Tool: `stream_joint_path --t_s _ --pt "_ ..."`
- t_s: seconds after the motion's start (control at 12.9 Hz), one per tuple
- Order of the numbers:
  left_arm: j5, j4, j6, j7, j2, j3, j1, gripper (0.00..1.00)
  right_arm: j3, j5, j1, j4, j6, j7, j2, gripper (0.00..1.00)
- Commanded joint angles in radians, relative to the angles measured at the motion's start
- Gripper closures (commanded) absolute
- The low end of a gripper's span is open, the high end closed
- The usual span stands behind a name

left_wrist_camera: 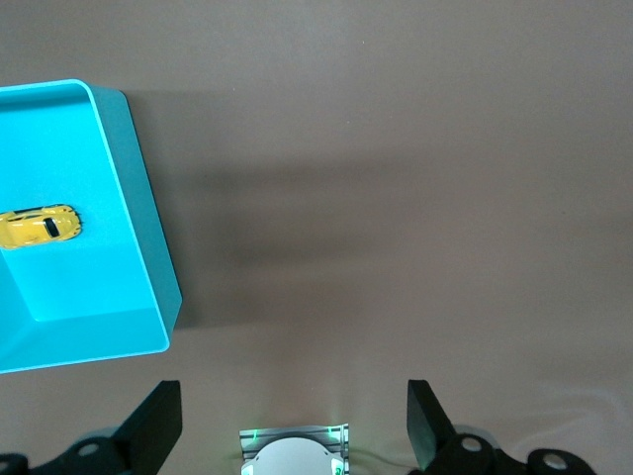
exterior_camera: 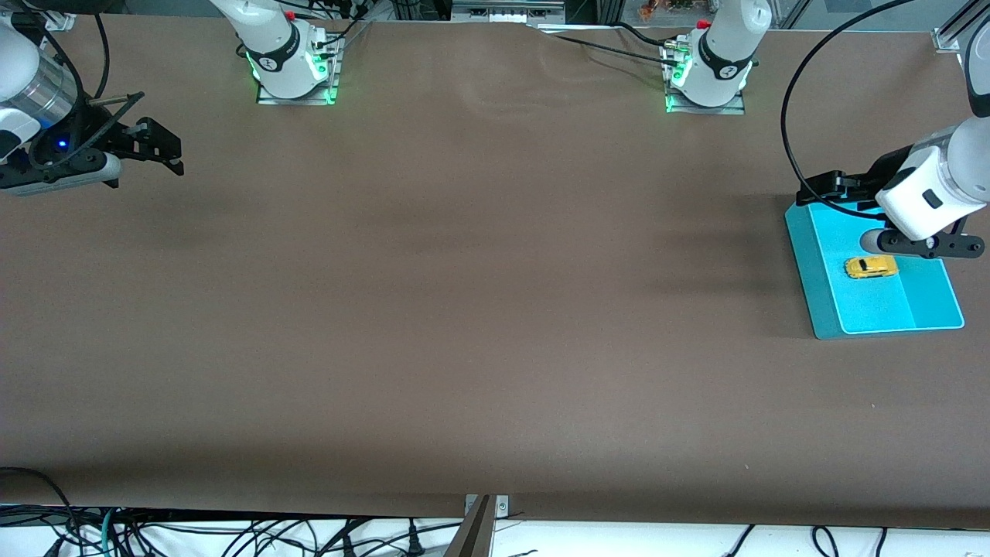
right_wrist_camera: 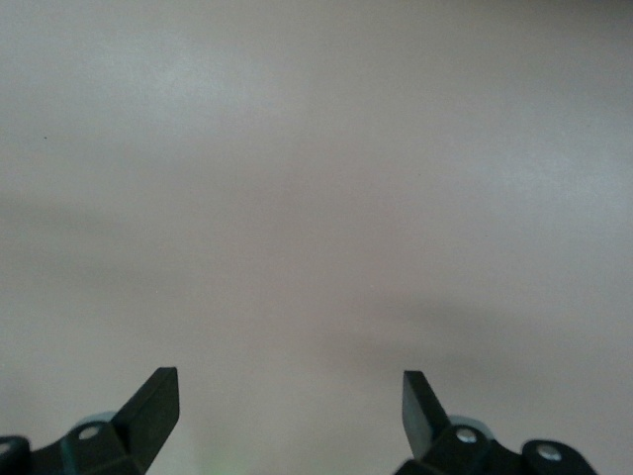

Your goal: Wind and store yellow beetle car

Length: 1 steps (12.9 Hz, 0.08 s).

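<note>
Inside the teal tray (exterior_camera: 810,255), yellow beetle car (exterior_camera: 871,267) (both grippers spread, empty).

Brown table (exterior_camera: 464,309) covered edge to edge in a matte sheet, faintly creased near the bases' side. Turquoise tray (exterior_camera: 820,286) at the left arm's end, shallow, with sloped walls and a rounded rim (one long wall casts a shadow on the table). Tangled black cables (exterior_camera: 232,538) hang below the table's edge nearest the front camera.
</note>
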<state>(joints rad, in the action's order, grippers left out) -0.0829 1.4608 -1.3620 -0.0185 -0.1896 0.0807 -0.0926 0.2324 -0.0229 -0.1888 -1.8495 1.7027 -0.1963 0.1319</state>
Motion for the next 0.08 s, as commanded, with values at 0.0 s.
stream_joint_path --t_s 0.0 --pt "0.012 -0.043 0.015 0.0 -0.021 0.002 -0.001 0.0 -0.001 0.008 0.006 0.026 -0.023 0.006 -0.008 0.0"
